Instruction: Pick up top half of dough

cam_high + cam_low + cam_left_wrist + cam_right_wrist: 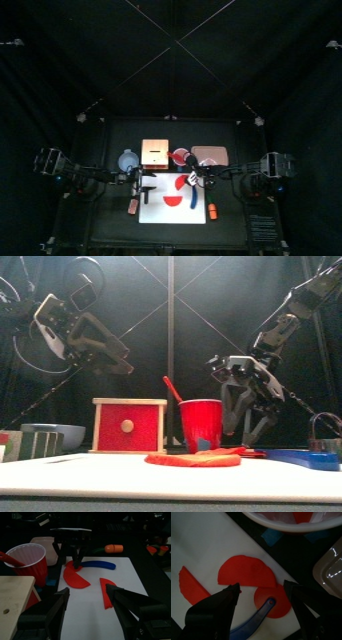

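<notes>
A red dough patty lies cut in two on a white mat [167,215]. One half-round piece [246,572] lies just ahead of my right gripper [261,587], whose jaws are open and empty just above it. That piece also shows in the left wrist view [75,578] under the right gripper [75,558]. The other half [108,594] lies apart from it on the mat, thin at this angle [190,586]. In the front view the dough [194,459] lies low before the right gripper [247,421]. My left gripper [87,597] is open and empty, raised at the left [114,361].
A red cup [201,424] holding a red stick stands behind the dough. A wooden box with a red face [128,426] stands to its left. A curved blue tool [99,564] lies by the half-round piece. An orange object [113,548] lies beyond the mat.
</notes>
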